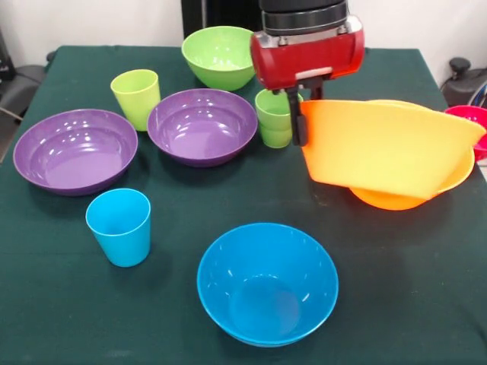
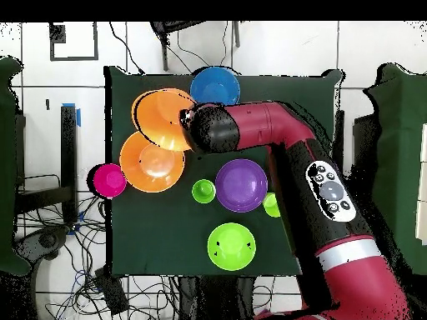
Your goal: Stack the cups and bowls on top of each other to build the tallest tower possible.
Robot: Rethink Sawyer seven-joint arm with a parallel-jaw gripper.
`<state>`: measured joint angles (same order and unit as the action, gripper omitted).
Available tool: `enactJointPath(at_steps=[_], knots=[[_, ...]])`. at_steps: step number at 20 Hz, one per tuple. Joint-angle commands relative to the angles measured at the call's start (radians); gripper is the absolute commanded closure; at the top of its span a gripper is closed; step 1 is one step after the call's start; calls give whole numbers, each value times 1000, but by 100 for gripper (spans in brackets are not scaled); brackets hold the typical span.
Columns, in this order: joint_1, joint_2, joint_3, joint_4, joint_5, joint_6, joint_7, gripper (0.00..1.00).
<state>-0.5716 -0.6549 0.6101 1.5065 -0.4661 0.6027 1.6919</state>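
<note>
Front view, L to R. Purple bowl (image 1: 75, 150) sitting at the counter's (image 1: 175, 319) 9 o'clock edge. Sky blue cup (image 1: 119, 226) standing upright at its 5 o'clock, apart from it. Yellow-green cup (image 1: 137, 98) upright at about 10 o'clock on the counter, just beside 2nd purple bowl (image 1: 202, 126), which is sitting w/ the green bowl (image 1: 219, 57) at its 12 o'clock. Blue bowl (image 1: 268, 283) resting alone at the counter's 6 o'clock, open side up. Ridged green cup (image 1: 275, 118) upright at center, partly behind the arm. Hand (image 1: 299, 115) is pinching the L rim of an orange bowl (image 1: 380, 152): one dark finger (image 1: 299, 126) showing on the outside of the wall. That bowl is hanging tilted, lifted over the 2nd orange bowl (image 1: 392, 199), which is sitting on the counter at 3 o'clock; contact between the two can't tell. Small red bowl (image 1: 470, 122) peeking out behind them at the R edge.
</note>
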Motion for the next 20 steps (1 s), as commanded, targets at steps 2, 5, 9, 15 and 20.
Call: enactJointPath(at_steps=[2,5,9,15,20], knots=[[17,-31,-108,67,65,183,102,100],[41,-18,-148,36,91,337,95,100],[60,-18,-184,23,75,418,72,100],[86,8,-228,-69,22,510,62,100],[71,48,-209,-134,2,536,-29,100]])
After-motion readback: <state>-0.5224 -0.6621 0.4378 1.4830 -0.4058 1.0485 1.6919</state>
